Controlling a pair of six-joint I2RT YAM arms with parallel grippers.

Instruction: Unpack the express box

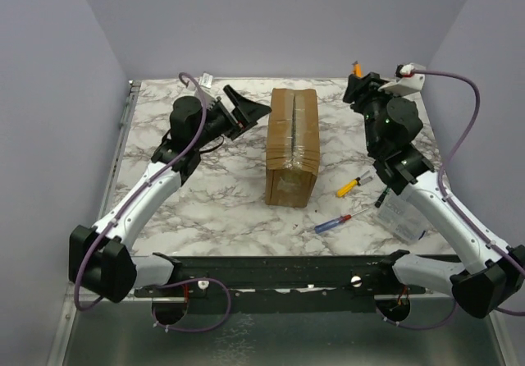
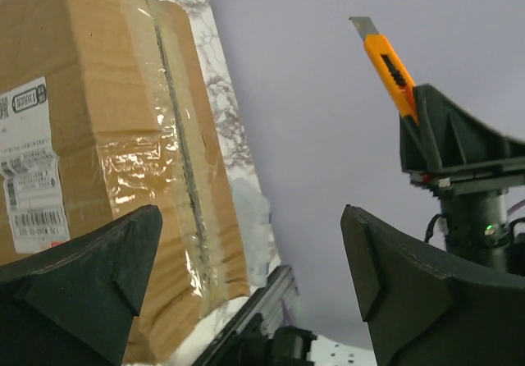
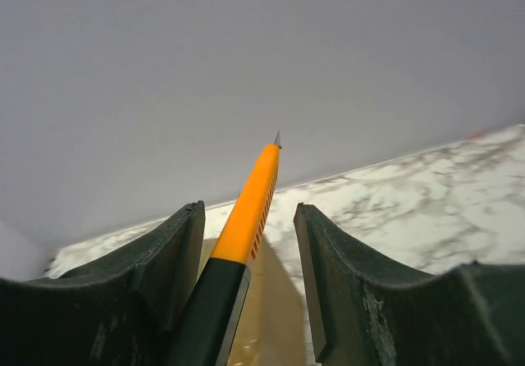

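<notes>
Box point(image 1: 292, 146) sits centred on the worktop point(image 1: 221, 198), taped seam up for cutting. Your left hand point(image 1: 250, 103), at its ten o'clock, gapes wide and empty. Your right hand point(image 1: 361, 83), at two o'clock, grips the knife point(image 1: 358, 69) blade-up.

Not much to read here, tbh. Only proper print is on the white label point(image 2: 31, 165) stuck to the side of the box point(image 2: 123, 79), seen from the left wrist. Barcode with digits underneath near the bottom, a small boxed mark up in the top corner, rows of tiny print in between. All too blurry to make out. Also a little white tag point(image 1: 207, 78) on the left arm, by its wrist, unreadable too.
</notes>
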